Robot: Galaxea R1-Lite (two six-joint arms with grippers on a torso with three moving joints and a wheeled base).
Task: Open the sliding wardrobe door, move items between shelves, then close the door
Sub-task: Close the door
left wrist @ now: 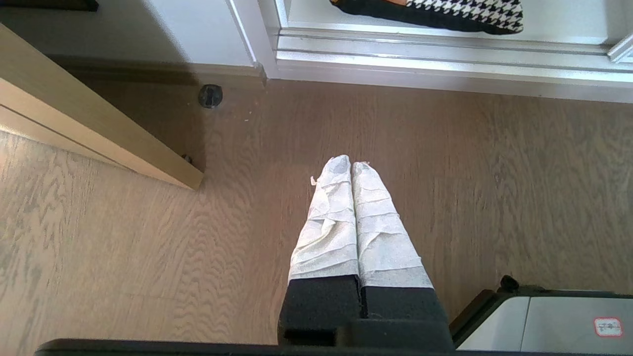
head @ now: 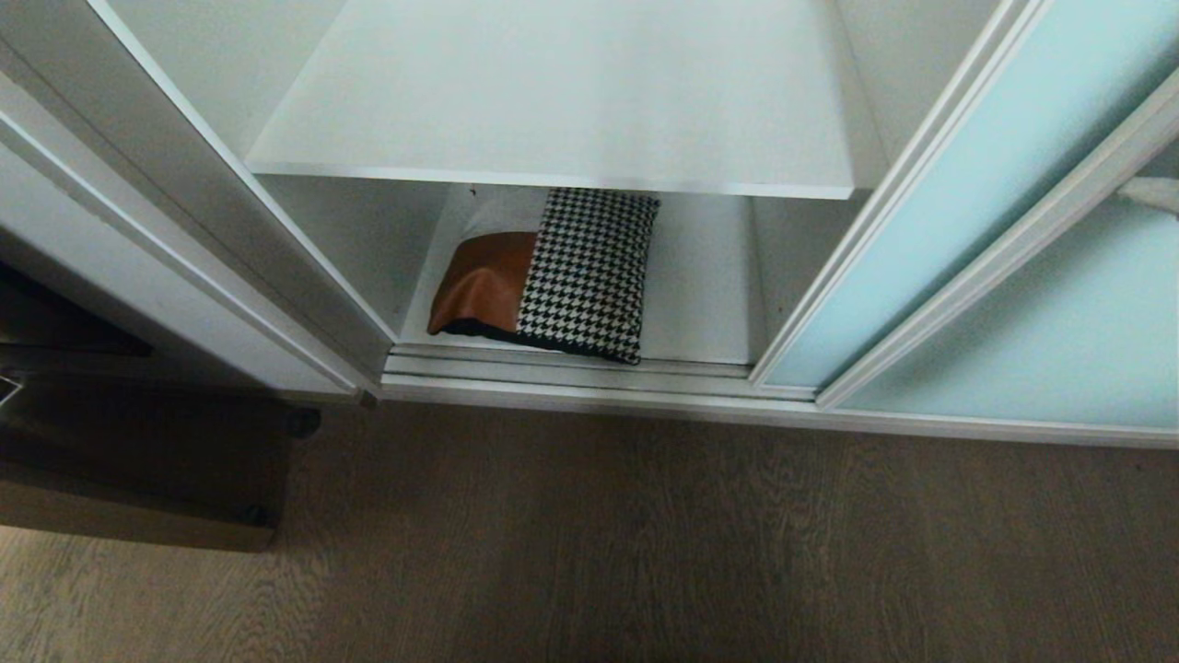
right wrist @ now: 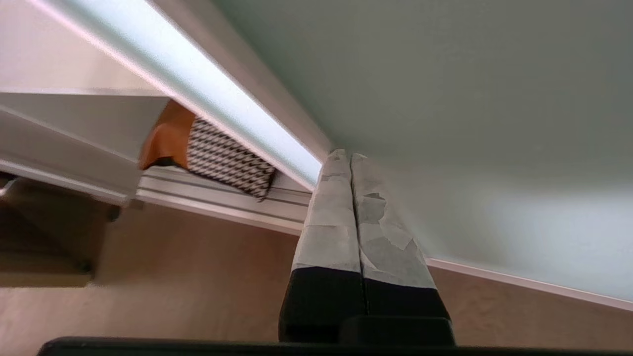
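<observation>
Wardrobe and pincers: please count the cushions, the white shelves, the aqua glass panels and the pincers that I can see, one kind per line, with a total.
Cushion: 1
White shelves: 2
Aqua glass panels: 2
Pincers, left pincer and right pincer: 2
Total: 7

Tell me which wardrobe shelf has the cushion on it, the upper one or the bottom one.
The bottom shelf, just behind the door track. The patchwork cushion lies flat on it, while the upper shelf above it is bare.
</observation>
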